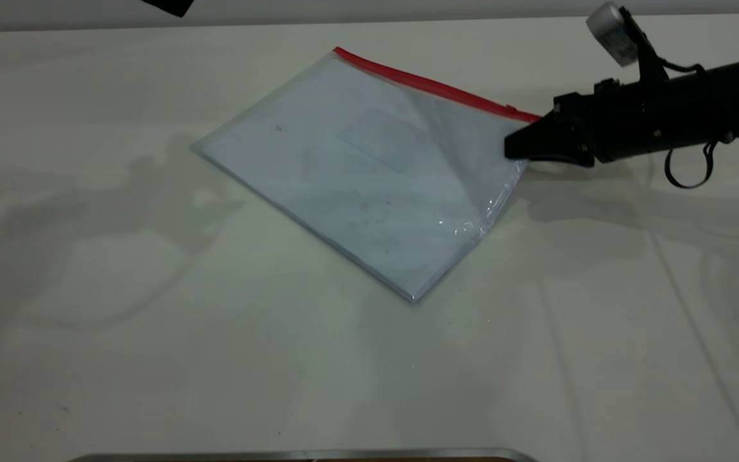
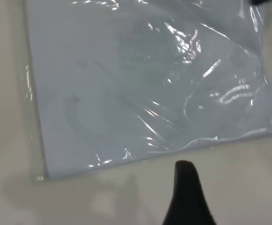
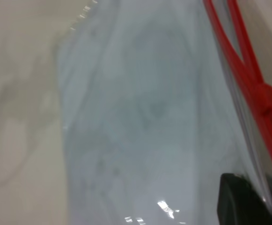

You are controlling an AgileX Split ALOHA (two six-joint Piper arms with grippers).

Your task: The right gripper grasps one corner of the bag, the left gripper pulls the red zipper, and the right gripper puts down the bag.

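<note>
The bag (image 1: pixel 356 167) is a clear pouch with white sheets inside, lying slantwise on the table. The red zipper (image 1: pixel 427 83) runs along its far edge. The small red slider (image 1: pixel 510 108) sits near the right end, close to my right gripper (image 1: pixel 516 149). That gripper is shut on the corner of the bag (image 1: pixel 512 168), which is raised and creased. In the right wrist view the slider (image 3: pixel 265 97) shows, with two red strips parting beyond it. A black tip of my left gripper (image 2: pixel 187 187) hangs just off the bag's (image 2: pixel 140 84) edge, not touching.
The white table (image 1: pixel 215 359) spreads wide in front of and to the left of the bag. A metal edge (image 1: pixel 305 455) runs along the near side. A black piece of the left arm (image 1: pixel 167 5) shows at the far left.
</note>
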